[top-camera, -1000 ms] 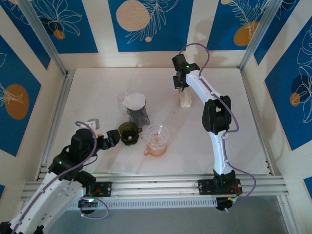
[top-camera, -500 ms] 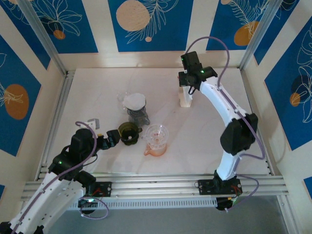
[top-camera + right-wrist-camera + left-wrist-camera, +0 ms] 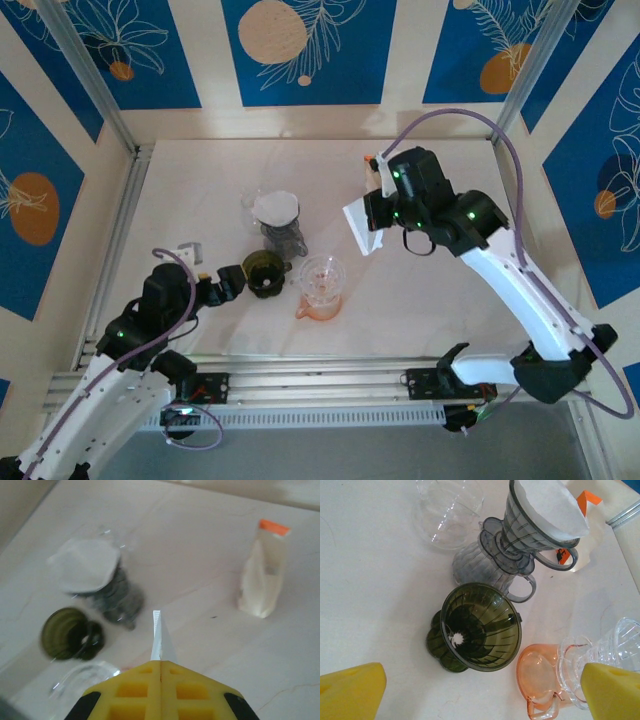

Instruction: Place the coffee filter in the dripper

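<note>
**Seat the pinched filter point-first in an empty cone**

Nearest the bases, the left gripper [image 3: 481, 692] stands spread wide and holds nothing. Its yellow pads [image 3: 351, 690] flank the green dripper [image 3: 480, 627] without touching it. Just to the right, the clear dripper [image 3: 322, 275] on its orange base is also empty. Behind them, the grey dripper [image 3: 540, 525] is already lined with white paper. I cannot tell which empty cone is meant; the green one, framed by the idle gripper, seems likelier.

Farther back and to the right, the right gripper [image 3: 161, 662] is clamped shut on the coffee filter [image 3: 159, 640], a flat folded sheet sticking out edge-on past its fingertips. Beyond it stands the filter bag [image 3: 262, 570].

The filter should come in over the cone's centre, tip down, and go low before release. A flat sheet could bridge the rim or tip out. The light dripper may slide, so the left gripper could steady it.
</note>
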`<act>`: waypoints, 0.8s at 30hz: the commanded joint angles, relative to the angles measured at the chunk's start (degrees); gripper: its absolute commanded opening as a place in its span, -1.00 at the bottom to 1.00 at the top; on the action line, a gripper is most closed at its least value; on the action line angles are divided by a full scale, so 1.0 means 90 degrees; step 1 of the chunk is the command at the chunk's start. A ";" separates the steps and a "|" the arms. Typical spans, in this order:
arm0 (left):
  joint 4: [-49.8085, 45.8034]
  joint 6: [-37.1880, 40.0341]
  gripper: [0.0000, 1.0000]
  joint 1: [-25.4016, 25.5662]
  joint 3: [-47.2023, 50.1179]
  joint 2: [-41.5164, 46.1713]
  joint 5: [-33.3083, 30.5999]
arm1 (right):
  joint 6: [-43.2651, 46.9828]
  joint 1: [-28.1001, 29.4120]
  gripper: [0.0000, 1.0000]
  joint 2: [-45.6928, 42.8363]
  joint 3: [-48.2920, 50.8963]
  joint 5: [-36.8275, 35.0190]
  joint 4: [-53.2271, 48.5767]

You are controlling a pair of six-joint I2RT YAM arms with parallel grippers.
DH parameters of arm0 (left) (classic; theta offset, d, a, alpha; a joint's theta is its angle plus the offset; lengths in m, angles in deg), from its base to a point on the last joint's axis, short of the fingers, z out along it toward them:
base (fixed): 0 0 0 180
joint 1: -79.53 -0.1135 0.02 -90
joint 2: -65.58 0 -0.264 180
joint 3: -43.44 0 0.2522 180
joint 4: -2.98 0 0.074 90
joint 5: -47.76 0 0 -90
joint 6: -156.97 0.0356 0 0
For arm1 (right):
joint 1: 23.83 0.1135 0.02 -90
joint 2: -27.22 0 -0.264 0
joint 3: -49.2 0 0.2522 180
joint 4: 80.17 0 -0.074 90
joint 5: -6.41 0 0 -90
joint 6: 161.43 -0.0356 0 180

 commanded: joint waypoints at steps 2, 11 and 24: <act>-0.0122 0.0103 1.00 -0.0077 -0.0221 0.0128 -0.0007 | -0.0343 0.0698 -1.00 0.0091 -0.0575 0.0643 -0.1558; -0.0039 0.0088 1.00 -0.0082 -0.0241 0.0071 0.0119 | -0.0608 0.1217 -1.00 0.1045 -0.1200 0.1045 -0.2409; 0.0041 0.0351 1.00 -0.0078 -0.0427 -0.0181 0.0545 | -0.0117 0.1372 -1.00 0.2931 -0.2421 0.0966 -0.2565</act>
